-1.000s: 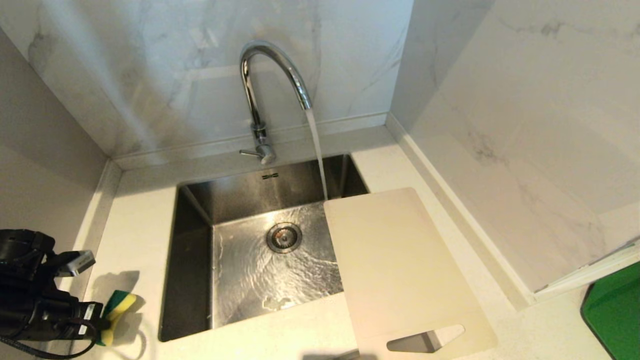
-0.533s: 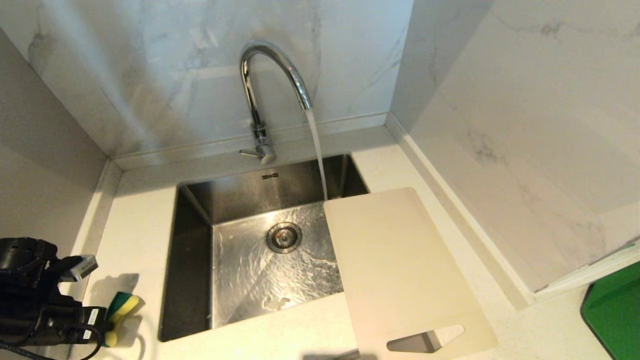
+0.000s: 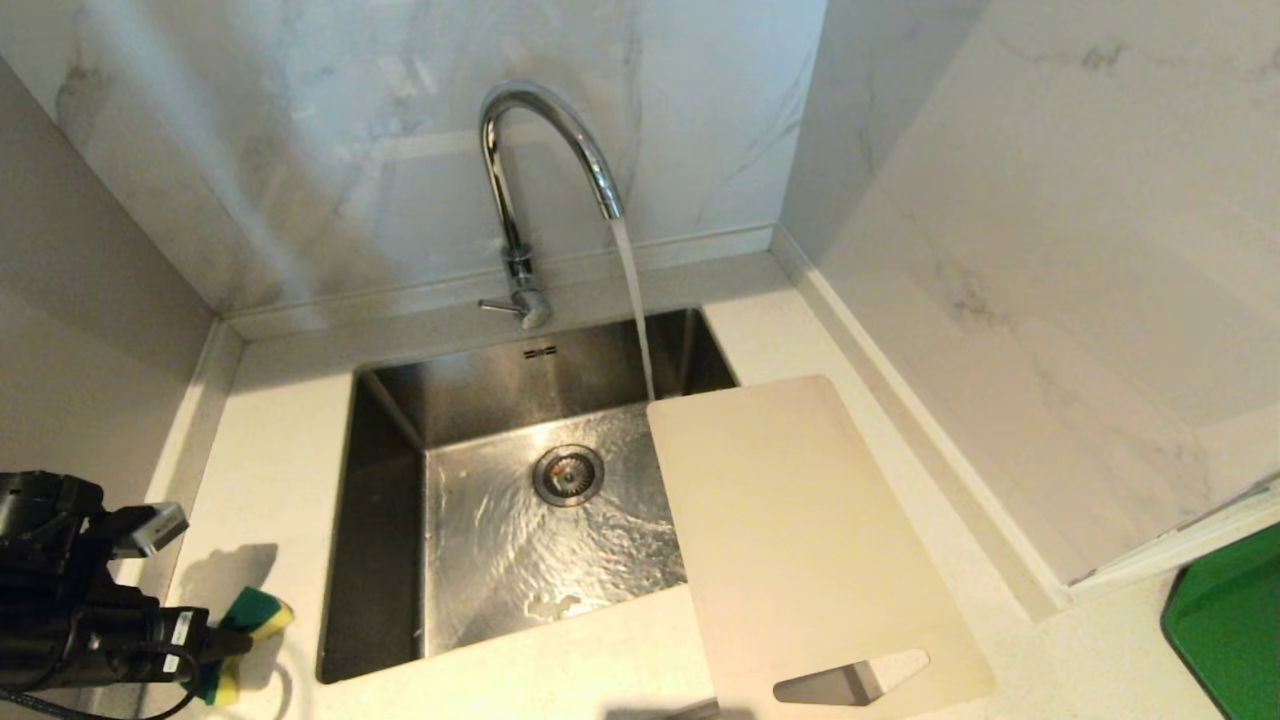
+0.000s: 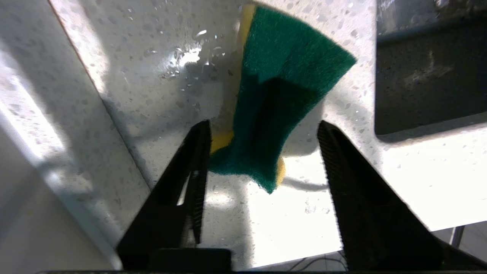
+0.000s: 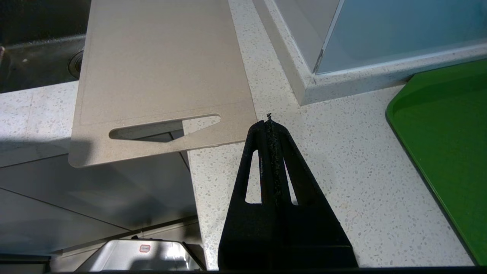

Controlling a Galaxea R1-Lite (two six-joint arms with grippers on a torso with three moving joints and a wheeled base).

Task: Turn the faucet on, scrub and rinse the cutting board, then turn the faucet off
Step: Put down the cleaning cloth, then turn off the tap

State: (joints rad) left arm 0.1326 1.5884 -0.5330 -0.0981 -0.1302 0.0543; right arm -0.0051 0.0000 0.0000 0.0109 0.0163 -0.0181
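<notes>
Far left, the left gripper sits low over the worktop, its jaws spread wide on either side of the sponge. One finger looks to brush the sponge's yellow edge, the other stands clear of it. The sponge, green pad and yellow foam, lies on the wet worktop just left of the sink, so nothing is gripped. Moving right, the faucet arches up from behind the sink, and water is running: a steady stream drops from the spout and passes into the sink behind the far left corner of the board, with ripples spreading across the sink floor around the drain. The board lies flat and slanted, its far end over the sink's right side, its slotted end jutting past the worktop's near edge. Right again, the right gripper hangs just off the board's slotted end, jaws pressed together, empty. Far right, a green tray rests on the worktop.
</notes>
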